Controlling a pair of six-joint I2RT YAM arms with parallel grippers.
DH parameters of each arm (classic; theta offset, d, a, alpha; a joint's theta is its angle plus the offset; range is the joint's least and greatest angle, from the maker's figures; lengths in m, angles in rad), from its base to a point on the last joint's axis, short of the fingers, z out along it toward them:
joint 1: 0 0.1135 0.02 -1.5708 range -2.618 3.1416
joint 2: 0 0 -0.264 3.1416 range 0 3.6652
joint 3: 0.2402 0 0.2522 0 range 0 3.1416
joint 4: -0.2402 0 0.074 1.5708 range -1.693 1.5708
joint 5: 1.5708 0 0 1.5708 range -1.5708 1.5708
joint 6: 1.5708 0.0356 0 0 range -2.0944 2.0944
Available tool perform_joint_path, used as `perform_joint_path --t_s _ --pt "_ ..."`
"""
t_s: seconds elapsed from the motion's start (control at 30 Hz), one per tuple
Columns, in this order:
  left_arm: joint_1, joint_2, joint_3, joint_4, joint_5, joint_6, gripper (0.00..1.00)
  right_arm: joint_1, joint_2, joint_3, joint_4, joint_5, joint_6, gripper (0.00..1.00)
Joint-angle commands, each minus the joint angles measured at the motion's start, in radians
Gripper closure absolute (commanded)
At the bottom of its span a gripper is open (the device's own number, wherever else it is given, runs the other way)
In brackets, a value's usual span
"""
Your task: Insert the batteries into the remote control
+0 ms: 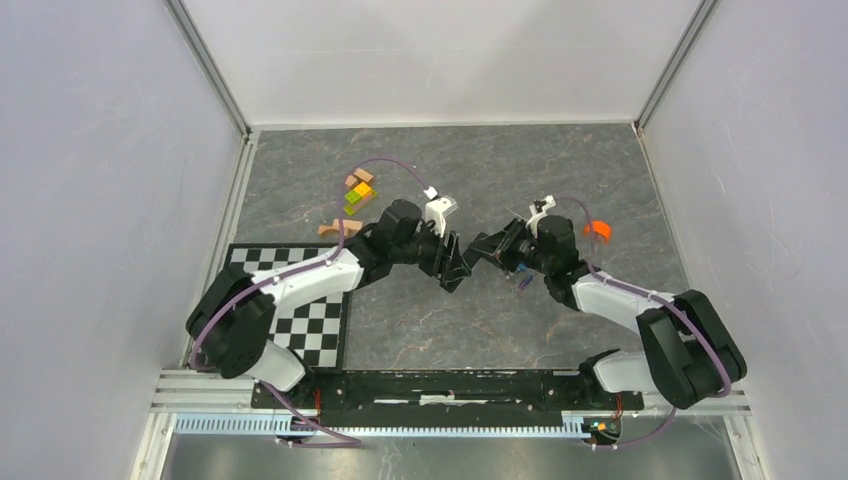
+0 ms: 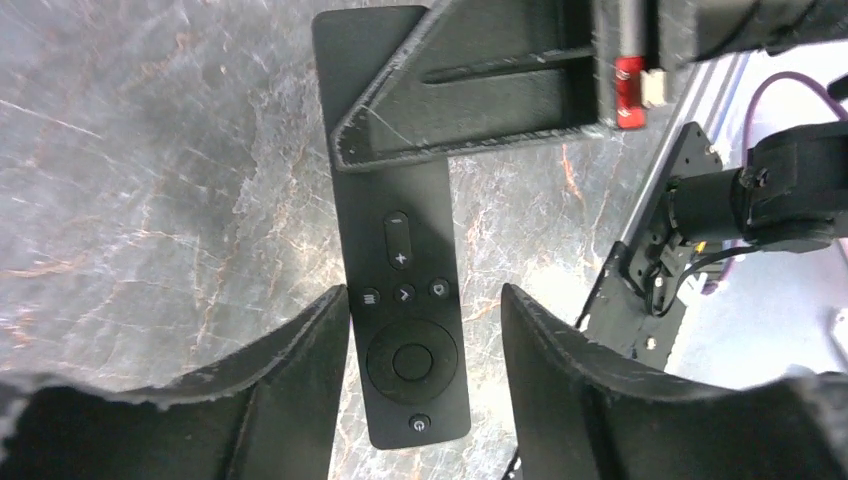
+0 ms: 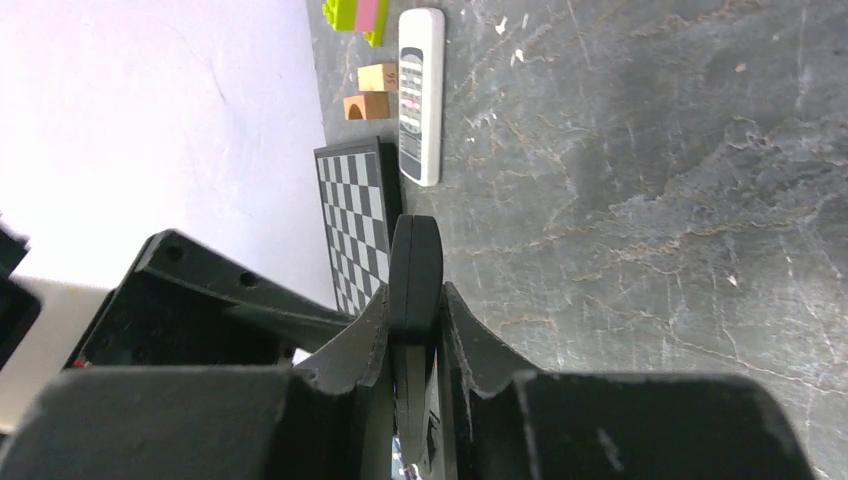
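Right fingers (image 3: 352, 350) clamped on slim black bar (image 3: 415, 270), left fingers (image 2: 560, 380) open astride it

marbled table (image 1: 480, 330): chessboard (image 1: 318, 325), blocks (image 1: 357, 190), white remote (image 3: 420, 95)

Top view: even, diffuse light from above. Enclosure walls (image 1: 90, 200) bright, near white. Dark bench (image 1: 560, 170) evenly lit, soft faint shadows under arms (image 1: 310, 275). Sharp overall, small items too tiny to resolve.

Left wrist view: black bar (image 2: 400, 300) crisp. Dull sheen on bench upper left. Left hand (image 2: 425, 295) fingers (image 2: 580, 400) close to lens, soft. Right edge washed out, pale.

Right wrist view: wall at left blown out white. Right hand (image 3: 412, 300) fingers (image 3: 355, 350) dark, blurred, surface detail lost. Bench veins sharp, strong foreshortening toward far end.
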Motion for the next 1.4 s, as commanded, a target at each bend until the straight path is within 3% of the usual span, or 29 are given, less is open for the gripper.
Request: perform_joint_path --t_s 0.0,0.2,0.53,0.6,0.8,0.97,1.0,1.03,1.13,1.17,1.23,1.37 --pt "-0.039 -0.142 -0.031 0.076 -0.167 0.159 0.31 -0.001 -0.047 0.062 -0.020 0.050 0.003 0.95" --pt "-0.097 -0.205 -0.037 0.085 -0.312 0.352 0.22 -0.002 -0.121 0.056 -0.122 0.169 0.110 0.95" --pt "-0.286 -0.103 -0.031 0.150 -0.643 0.804 0.25 -0.002 -0.154 0.182 -0.330 0.214 0.200 0.96" --pt "-0.301 -0.070 -0.023 0.157 -0.689 0.845 0.30 -0.001 -0.159 0.196 -0.347 0.217 0.201 0.96" --pt "-0.327 -0.005 -0.025 0.269 -0.875 0.910 0.59 -0.001 -0.166 0.197 -0.359 0.194 0.207 0.96" --pt "-0.330 0.004 -0.032 0.307 -0.888 0.921 0.84 -0.002 -0.165 0.191 -0.352 0.174 0.207 0.93" --pt "-0.329 0.006 -0.030 0.307 -0.888 0.917 0.92 -0.003 -0.165 0.191 -0.352 0.175 0.201 0.88" --pt "-0.331 0.007 -0.029 0.305 -0.885 0.911 0.97 -0.003 -0.166 0.191 -0.354 0.180 0.193 0.76" --pt "-0.330 0.002 -0.024 0.272 -0.857 0.877 0.98 -0.004 -0.178 0.194 -0.349 0.210 0.111 0.24" --pt "-0.327 -0.002 -0.018 0.249 -0.840 0.857 0.98 -0.005 -0.185 0.197 -0.349 0.224 0.074 0.15" --pt "-0.308 -0.014 0.000 0.184 -0.778 0.780 0.98 -0.012 -0.209 0.192 -0.337 0.251 -0.046 0.03" --pt "-0.253 -0.053 0.032 0.043 -0.585 0.609 0.98 -0.085 -0.295 0.105 -0.153 0.175 -0.267 0.02"
